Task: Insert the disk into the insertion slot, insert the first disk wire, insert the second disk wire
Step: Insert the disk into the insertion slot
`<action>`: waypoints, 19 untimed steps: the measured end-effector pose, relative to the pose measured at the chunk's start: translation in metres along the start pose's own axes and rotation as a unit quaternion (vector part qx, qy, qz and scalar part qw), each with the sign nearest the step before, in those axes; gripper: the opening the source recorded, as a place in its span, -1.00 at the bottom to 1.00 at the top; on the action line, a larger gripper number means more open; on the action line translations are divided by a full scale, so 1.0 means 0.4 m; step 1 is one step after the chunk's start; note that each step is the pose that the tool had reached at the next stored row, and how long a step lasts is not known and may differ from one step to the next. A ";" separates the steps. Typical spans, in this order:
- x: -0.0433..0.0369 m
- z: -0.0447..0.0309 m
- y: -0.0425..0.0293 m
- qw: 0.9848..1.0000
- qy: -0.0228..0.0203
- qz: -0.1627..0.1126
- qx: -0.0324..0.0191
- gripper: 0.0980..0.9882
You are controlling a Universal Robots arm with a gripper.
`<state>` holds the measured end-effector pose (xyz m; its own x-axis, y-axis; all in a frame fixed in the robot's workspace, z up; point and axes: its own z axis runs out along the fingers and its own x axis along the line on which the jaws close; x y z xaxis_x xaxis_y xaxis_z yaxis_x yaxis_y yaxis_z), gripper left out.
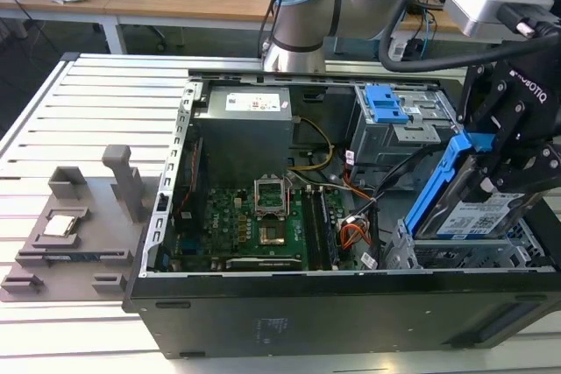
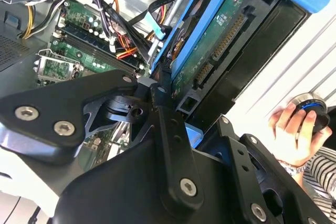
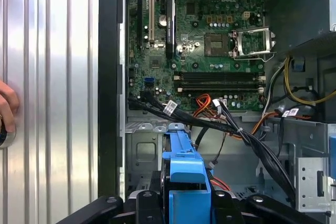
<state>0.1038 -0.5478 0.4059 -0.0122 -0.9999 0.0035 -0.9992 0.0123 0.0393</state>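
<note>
My gripper [image 1: 501,183] is shut on the disk [image 1: 473,213], a silver drive with a white-and-blue label in a bright blue carrier. It holds the disk steeply tilted at the exterior view's right, just above the insertion slot [image 1: 456,256], a low silver perforated cage in the case's front corner. The lower end of the disk is at the cage's top. In the second wrist view the disk's green board side and blue carrier [image 2: 220,30] sit between the black fingers [image 2: 168,124]. In the first wrist view the carrier's end [image 3: 184,166] faces the cage wall [image 3: 144,148]. Loose black wires [image 3: 173,109] lie beside the cage.
The open computer case holds a motherboard [image 1: 263,221], a power supply [image 1: 244,124] and a taller grey cage with a blue latch plate [image 1: 386,104]. Orange cables [image 1: 352,234] lie near the slot. A grey fixture [image 1: 79,216] sits on the slatted table. A person's hand [image 2: 294,129] rests on a round knob.
</note>
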 end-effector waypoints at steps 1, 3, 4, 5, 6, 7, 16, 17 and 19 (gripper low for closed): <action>0.000 0.002 0.000 1.000 0.000 0.000 0.000 -0.40; 0.000 0.009 0.000 1.000 0.000 0.000 0.000 -0.40; 0.000 0.013 0.000 1.000 0.000 0.000 0.000 -0.40; 0.000 0.018 -0.001 1.000 0.000 0.000 0.000 -0.40; 0.000 0.023 -0.001 1.000 0.000 0.000 0.000 -0.40; 0.000 0.023 -0.001 1.000 0.000 0.000 0.000 -0.40; 0.000 0.023 -0.001 1.000 0.000 0.000 0.000 -0.23; 0.000 0.023 -0.001 1.000 0.000 0.000 0.000 -0.23; 0.000 0.023 -0.001 1.000 0.000 0.000 0.000 -0.23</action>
<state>0.1038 -0.5478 0.3966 -0.0122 -0.9999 0.0044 -0.9992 0.0124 0.0393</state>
